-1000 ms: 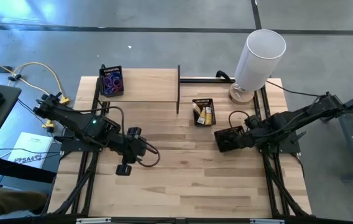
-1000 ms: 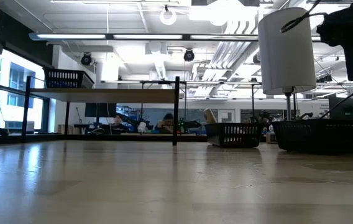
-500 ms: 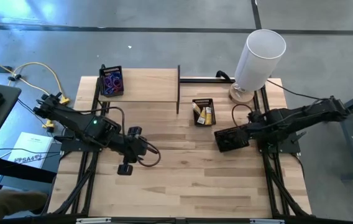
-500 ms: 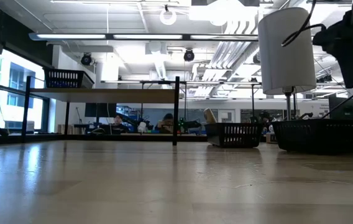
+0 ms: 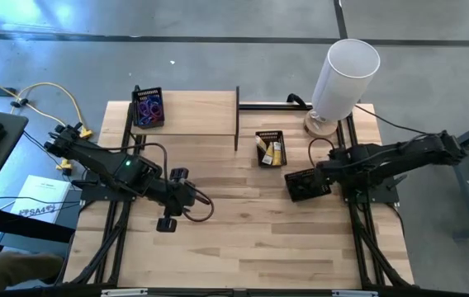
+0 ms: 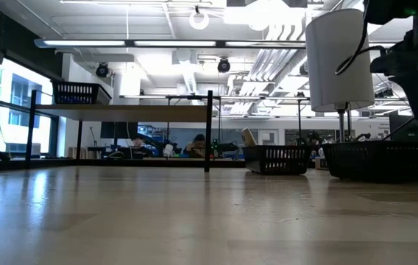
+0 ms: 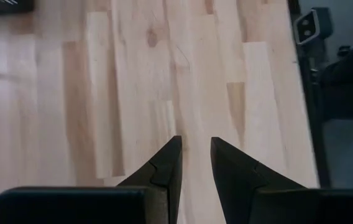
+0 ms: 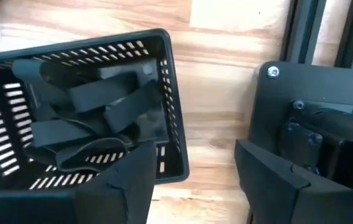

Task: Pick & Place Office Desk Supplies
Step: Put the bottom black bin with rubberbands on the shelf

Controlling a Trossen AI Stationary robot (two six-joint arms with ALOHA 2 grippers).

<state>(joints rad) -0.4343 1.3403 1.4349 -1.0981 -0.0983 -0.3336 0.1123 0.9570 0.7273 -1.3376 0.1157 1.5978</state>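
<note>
The left end effector rests over bare desk at the near left, its fingers set to a narrow gap and holding nothing. Farther back on the right, the right end effector stands wide and empty at the edge of a mesh tray of black straps. The yellow packets and coloured loops lie in trays beyond, well apart from both.

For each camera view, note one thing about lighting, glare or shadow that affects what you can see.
High view: even light, soft shadows under both arms on the table. Low view: bright ceiling lights glare off the tabletop, and the right arm is a dark silhouette. Right wrist view: the black items in the mesh tray merge into shadow. Left wrist view: evenly lit wood, left hand dark.
</note>
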